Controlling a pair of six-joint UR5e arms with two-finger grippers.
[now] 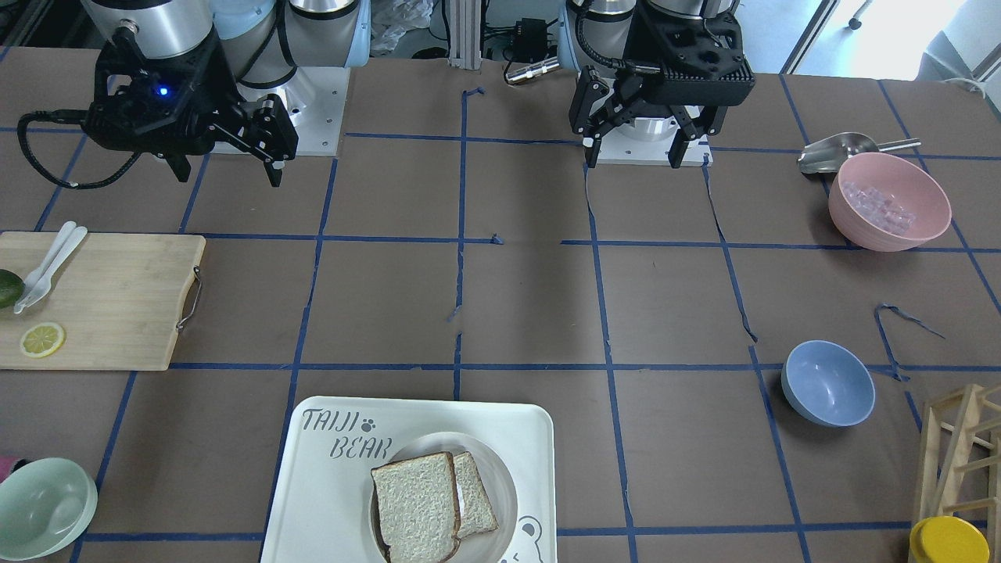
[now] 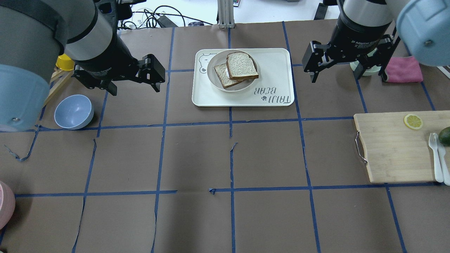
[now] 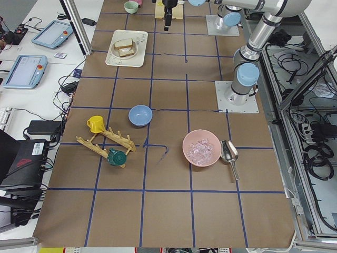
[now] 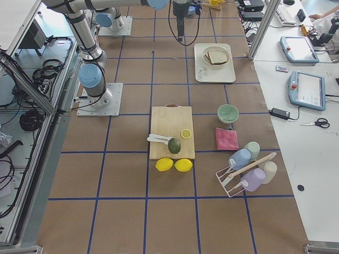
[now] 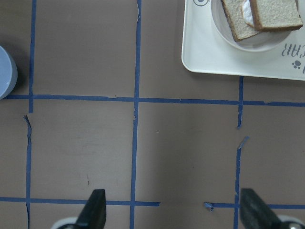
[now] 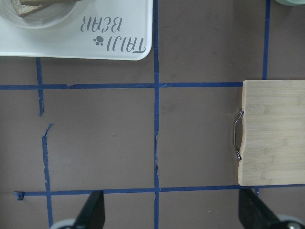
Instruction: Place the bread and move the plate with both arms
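Brown paper crossed by blue tape lines is covering the surface [image 2: 197,158], and both arms are hanging above it with nothing in their grip. Seen from overhead, a cream tray [image 2: 277,59] printed "TAIJI BEAR" is lying at the far middle of the surface, and the round off-white plate [image 2: 211,64] is sitting on the tray's left part. The bread [image 2: 242,65], a speckled pale slice with a brown crust, is resting on the plate, lying askew on top of a second slice [image 2: 220,74], with something white showing between the two. The left end effector [image 2: 135,84] is hovering to the left of the tray, apart from it, with its two black fingers spread wide. The right end effector [image 2: 346,75] is hovering to the right of the tray, also apart, its fingers equally wide. The plate and bread are lying between the two end effectors, touching neither. In each wrist view the tray's corner is showing at the top edge, well away from the fingertips at the bottom.
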